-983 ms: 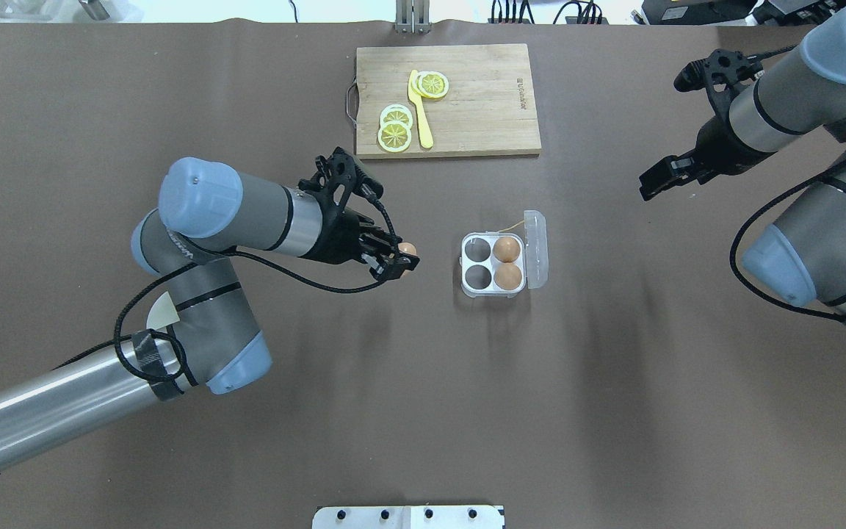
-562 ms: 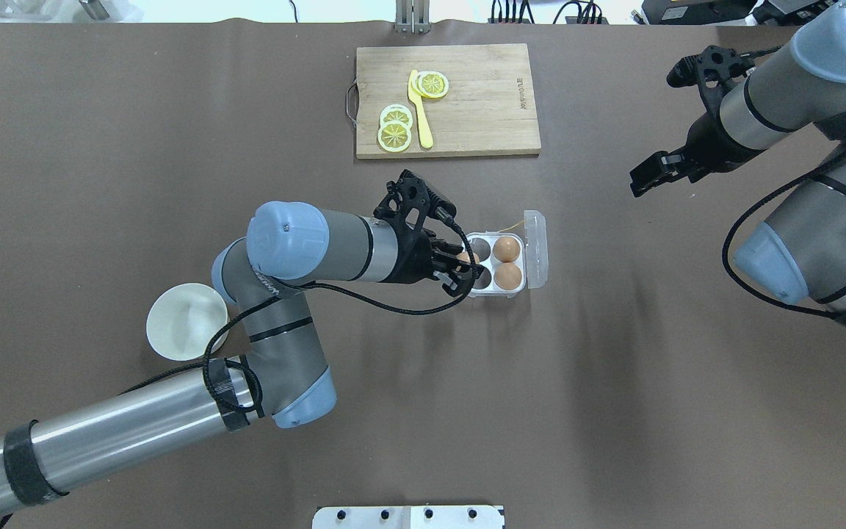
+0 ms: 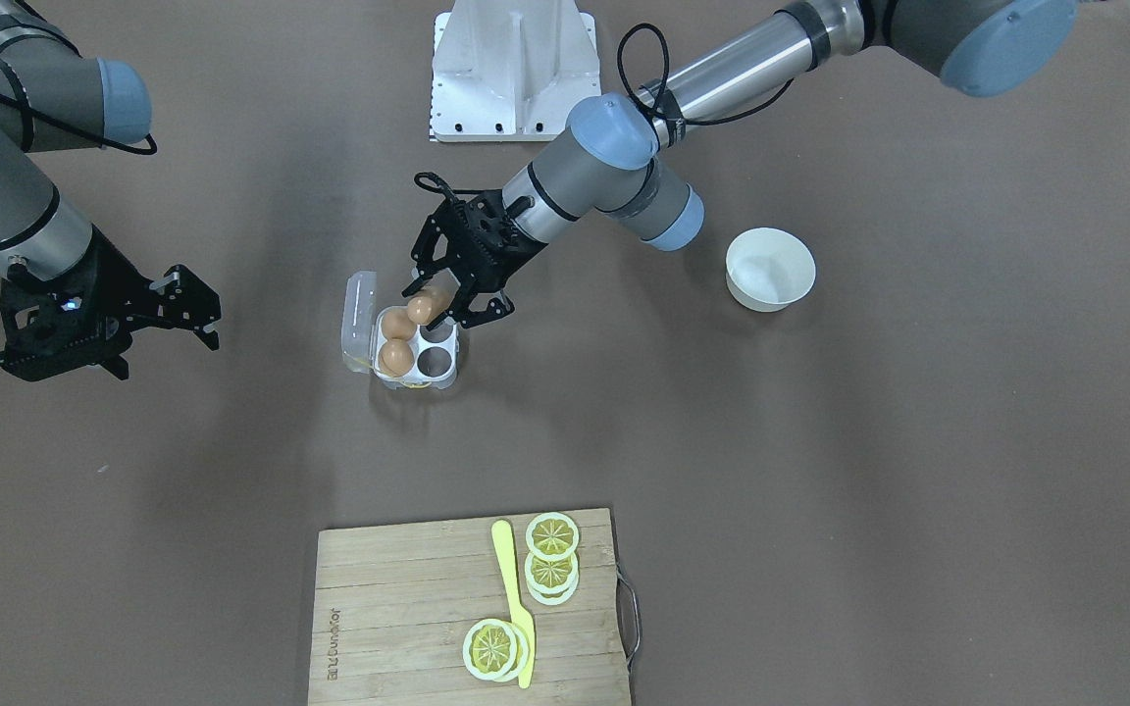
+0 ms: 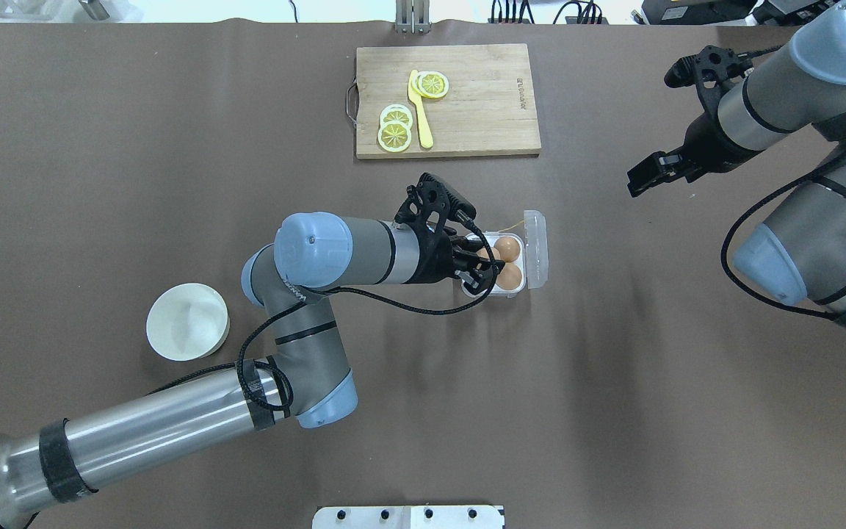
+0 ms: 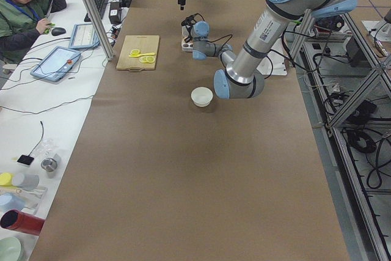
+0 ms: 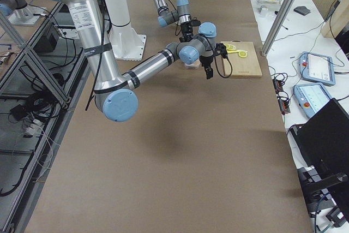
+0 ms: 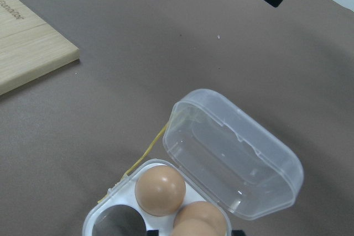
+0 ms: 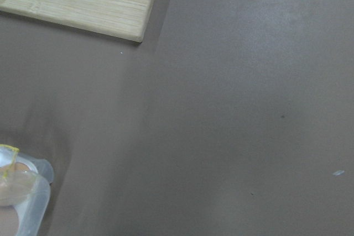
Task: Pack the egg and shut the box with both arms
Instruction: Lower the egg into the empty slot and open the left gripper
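Note:
The clear box stands open mid-table, its lid folded out to the right. Two eggs fill the cells on the lid side, and the two other cells are empty. My left gripper is shut on a third egg and holds it just above the box's empty side. The left wrist view shows the lid, the two packed eggs and the held egg at the bottom edge. My right gripper is open and empty, far to the right of the box.
A wooden cutting board with lemon slices and a yellow knife lies behind the box. A white bowl sits at the left beside the left arm. The white stand is at the robot's edge.
My left arm has swung to the right with the egg, from open table to over the box, uncovering the white bowl. The right gripper has shifted slightly to the left, toward the box.

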Controlling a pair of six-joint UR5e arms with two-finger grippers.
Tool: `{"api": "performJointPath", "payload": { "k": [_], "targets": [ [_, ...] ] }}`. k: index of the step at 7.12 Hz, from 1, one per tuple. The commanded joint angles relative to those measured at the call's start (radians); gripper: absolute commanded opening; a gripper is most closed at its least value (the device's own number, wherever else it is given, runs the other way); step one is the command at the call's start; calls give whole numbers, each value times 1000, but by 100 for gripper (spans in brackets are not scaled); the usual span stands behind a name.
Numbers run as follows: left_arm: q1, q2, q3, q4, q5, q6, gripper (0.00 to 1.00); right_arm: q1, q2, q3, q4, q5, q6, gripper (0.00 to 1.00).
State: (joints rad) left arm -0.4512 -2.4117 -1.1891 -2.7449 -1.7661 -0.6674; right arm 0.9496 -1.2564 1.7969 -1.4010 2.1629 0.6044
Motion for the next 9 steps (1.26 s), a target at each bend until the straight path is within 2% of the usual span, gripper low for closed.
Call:
{"api": "performJointPath", "payload": {
  "k": [1, 2, 9],
  "targets": [
    [0, 2, 40, -108, 8, 11, 0, 0, 0, -1, 5, 0, 0, 99],
    [2, 2, 71, -111, 58, 17, 0, 0, -1, -1, 7, 0, 0, 99],
    [43, 0, 79, -113, 109, 57, 0, 0, 0, -1, 7, 0, 0, 99]
  ]
}}
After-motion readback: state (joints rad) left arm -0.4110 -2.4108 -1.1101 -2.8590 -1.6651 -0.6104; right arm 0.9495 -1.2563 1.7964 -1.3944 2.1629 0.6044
